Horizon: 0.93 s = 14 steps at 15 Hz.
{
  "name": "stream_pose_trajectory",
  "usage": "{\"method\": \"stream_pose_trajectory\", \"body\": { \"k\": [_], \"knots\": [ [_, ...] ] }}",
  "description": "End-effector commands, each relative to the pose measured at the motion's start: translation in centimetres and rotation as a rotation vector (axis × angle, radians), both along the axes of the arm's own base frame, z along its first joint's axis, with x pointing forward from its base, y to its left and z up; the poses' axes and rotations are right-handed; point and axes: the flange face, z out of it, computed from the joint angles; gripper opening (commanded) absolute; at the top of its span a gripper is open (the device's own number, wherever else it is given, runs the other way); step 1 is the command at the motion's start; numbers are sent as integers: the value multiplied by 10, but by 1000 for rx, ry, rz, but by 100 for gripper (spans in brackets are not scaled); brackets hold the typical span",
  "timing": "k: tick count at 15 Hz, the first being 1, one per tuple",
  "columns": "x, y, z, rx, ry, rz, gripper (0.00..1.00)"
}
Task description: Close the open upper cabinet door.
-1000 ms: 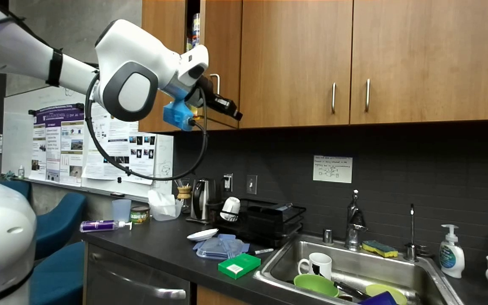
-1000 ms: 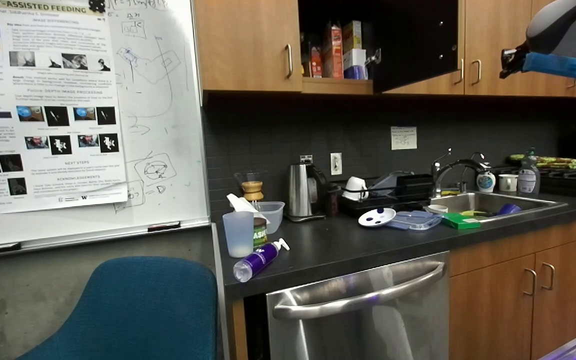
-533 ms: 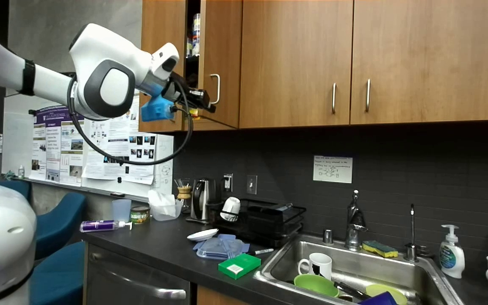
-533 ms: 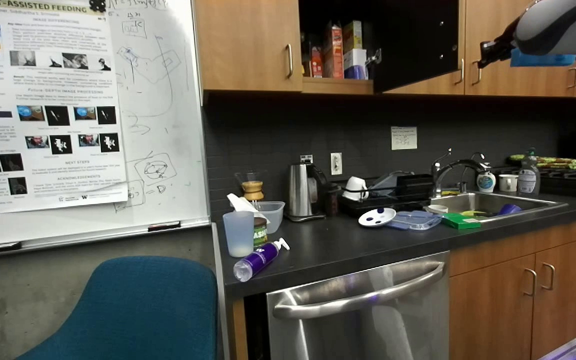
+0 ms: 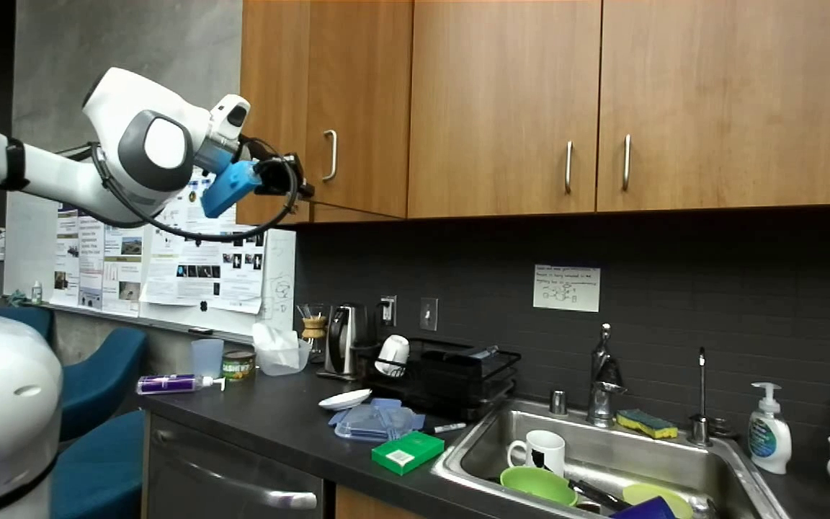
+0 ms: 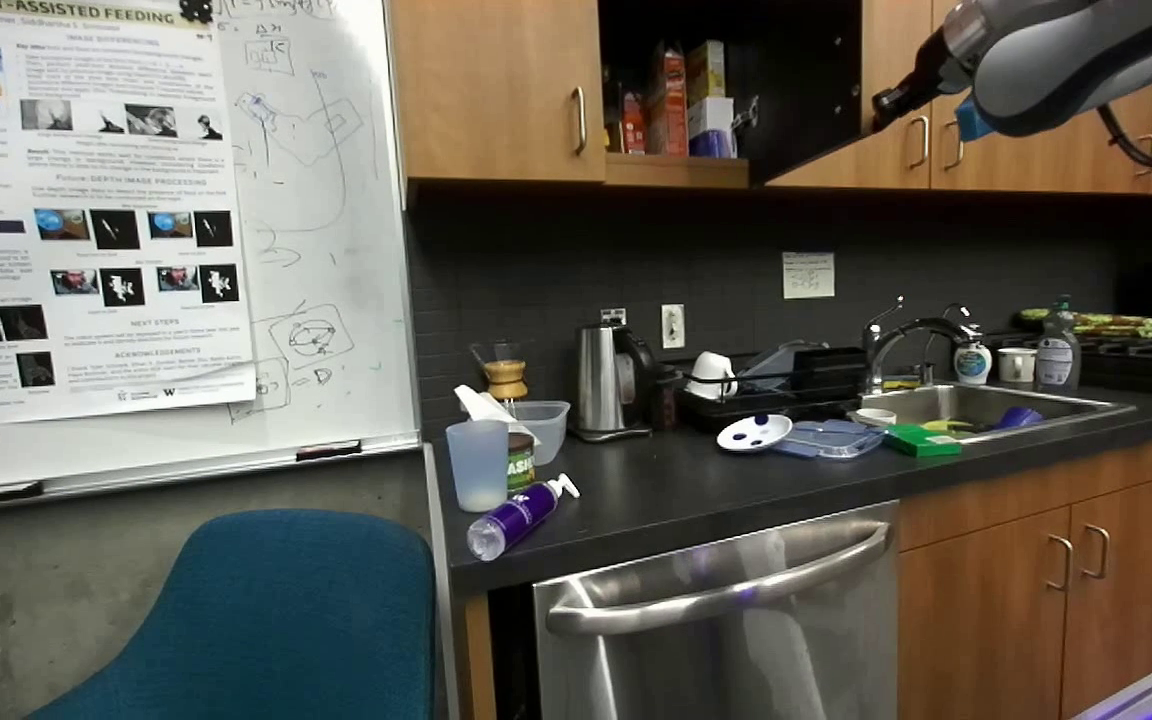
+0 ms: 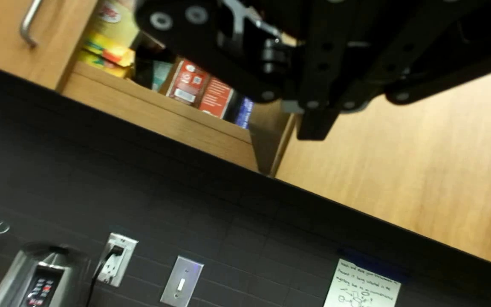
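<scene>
The upper cabinet door is brown wood with a slim silver handle. It stands open, and its dark inner face shows in an exterior view. The door also shows nearly edge-on in the wrist view. My gripper is at the door's outer side, near its free edge and below the handle. In an exterior view its tip is close against that edge; I cannot tell if they touch. In the wrist view the fingers are together, with nothing seen between them.
The twin narrow door is shut left of the opening. Boxes stand inside the cabinet. Wide doors lie to the right. Below are the counter, a kettle, a dish rack and a sink.
My gripper has moved left in both exterior views. The door's free edge and handle have swung left too, so the door stands less far open. The cans behind it are now hidden.
</scene>
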Motion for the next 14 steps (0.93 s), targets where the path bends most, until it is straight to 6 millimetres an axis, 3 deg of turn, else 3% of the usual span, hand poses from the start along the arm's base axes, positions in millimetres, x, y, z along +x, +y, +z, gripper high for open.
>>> {"method": "stream_pose_trajectory", "body": {
  "k": [1,4,9,12,14],
  "knots": [
    [-5,61,-11,-168,77,82,0],
    [-17,119,-27,-303,140,163,0],
    [-59,209,-67,-521,234,320,0],
    [-70,232,-82,-668,259,392,0],
    [-64,224,-80,-703,254,364,0]
  ]
}}
